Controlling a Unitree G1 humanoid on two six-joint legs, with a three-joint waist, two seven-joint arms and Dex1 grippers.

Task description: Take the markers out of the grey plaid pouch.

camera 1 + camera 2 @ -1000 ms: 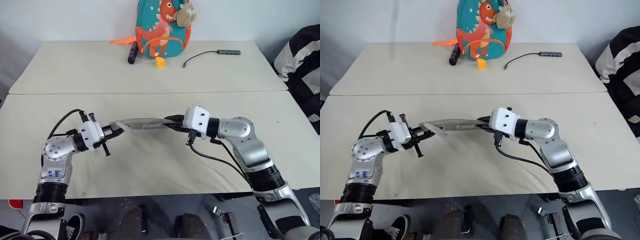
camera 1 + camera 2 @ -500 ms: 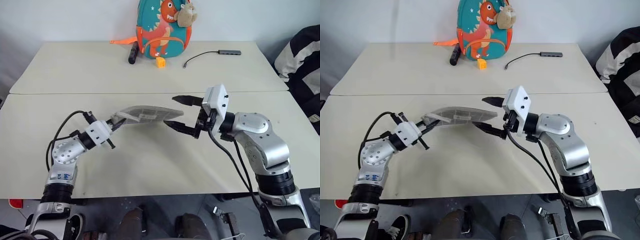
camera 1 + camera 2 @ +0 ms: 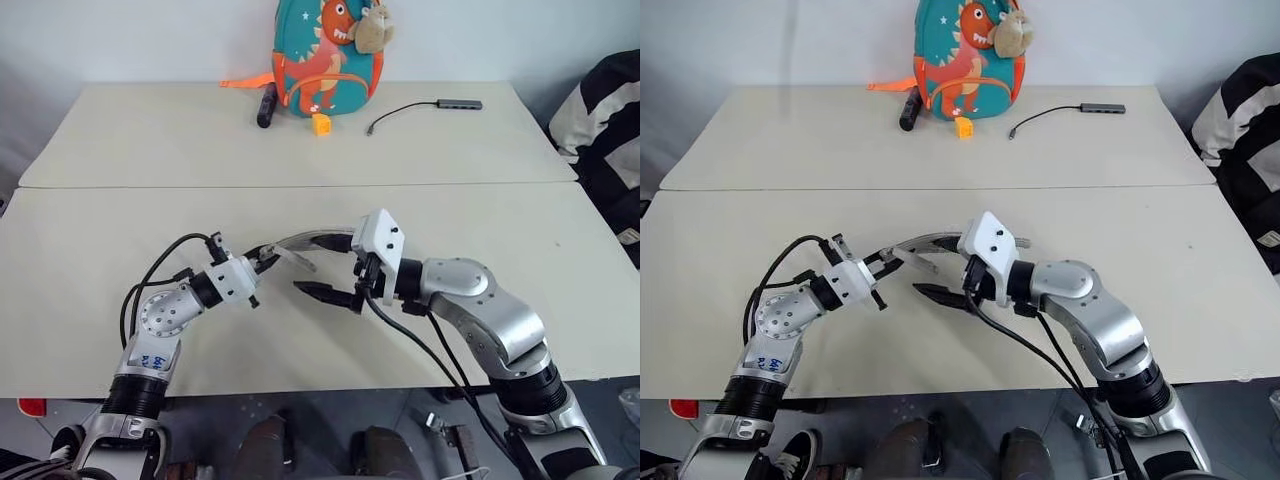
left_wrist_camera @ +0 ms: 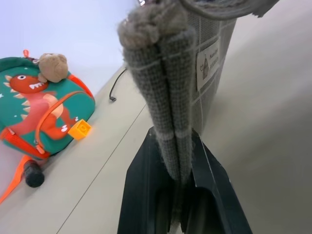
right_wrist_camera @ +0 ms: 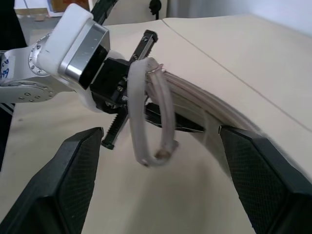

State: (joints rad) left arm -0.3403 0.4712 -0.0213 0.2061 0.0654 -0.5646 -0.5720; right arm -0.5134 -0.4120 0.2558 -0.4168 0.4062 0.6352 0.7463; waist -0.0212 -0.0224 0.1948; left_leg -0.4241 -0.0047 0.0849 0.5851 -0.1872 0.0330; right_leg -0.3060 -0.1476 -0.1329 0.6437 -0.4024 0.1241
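Surface: cream tabletop
Left gripper: clamped on flat grey plaid fabric pouch
Right gripper: spread wide, empty
We: hold pouch taut, hunt zip pull

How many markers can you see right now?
0. None shows on the table. Any may be hidden inside the grey plaid pouch, which the left gripper pinches by one end above the table.

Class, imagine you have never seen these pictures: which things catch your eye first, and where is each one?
The grey plaid pouch hangs in mid-air above the near table, pinched at one end by the shut left gripper. The open right gripper reaches along its other end. At the far table's back edge stands a bright teal dinosaur backpack.
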